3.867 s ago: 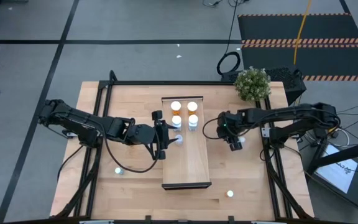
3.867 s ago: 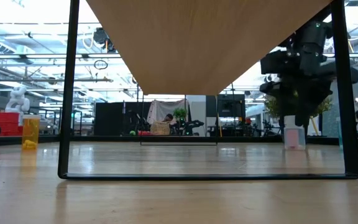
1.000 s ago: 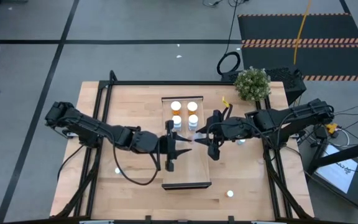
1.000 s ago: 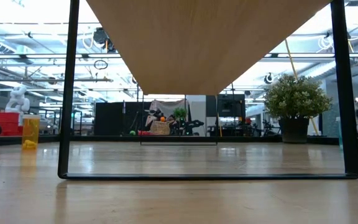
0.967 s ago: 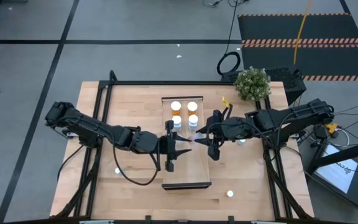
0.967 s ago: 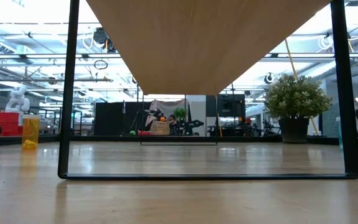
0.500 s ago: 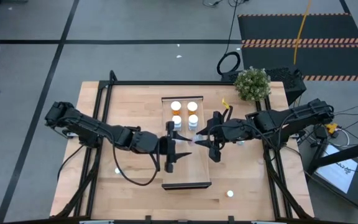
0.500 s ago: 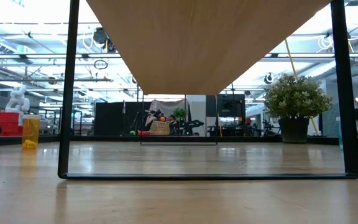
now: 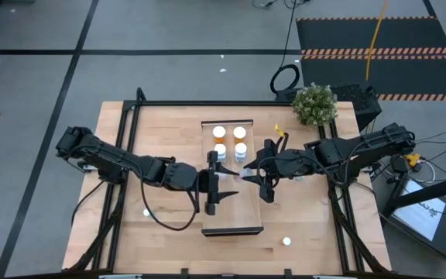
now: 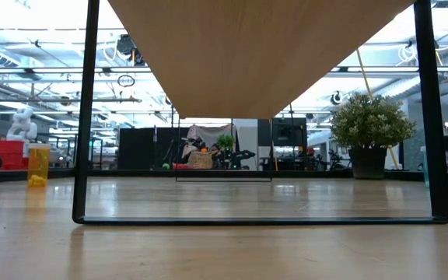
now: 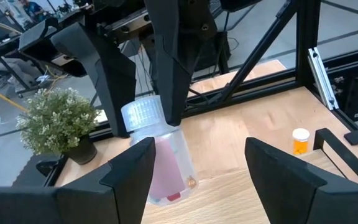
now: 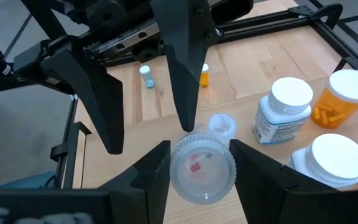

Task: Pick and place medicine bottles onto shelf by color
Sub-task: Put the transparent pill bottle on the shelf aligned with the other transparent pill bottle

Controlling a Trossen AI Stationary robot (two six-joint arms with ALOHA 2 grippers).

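Clear bottle (image 12: 202, 169) with red pills sits clamped in the right gripper (image 12: 194, 162) over the shelf (image 9: 238, 213) middle, just near of four shelved bottles (image 9: 230, 142); left gripper (image 11: 194, 165) stands spread, holding nothing. Looks light, rigid, smooth-walled plastic, likely slippery; best taken across the body below the ribbed cap. No legible labels.

The left dark six-joint arm reaches in from nine o'clock toward the table's centre, its two-finger gripper (image 9: 217, 184) pointing to three o'clock with fingers spread apart and nothing between them. The right dark arm stretches in from three o'clock, its gripper (image 9: 252, 173) pointing to nine o'clock, tips facing the left gripper's, fingers (image 12: 145, 180) clamped on a clear white-capped bottle (image 12: 202, 169).
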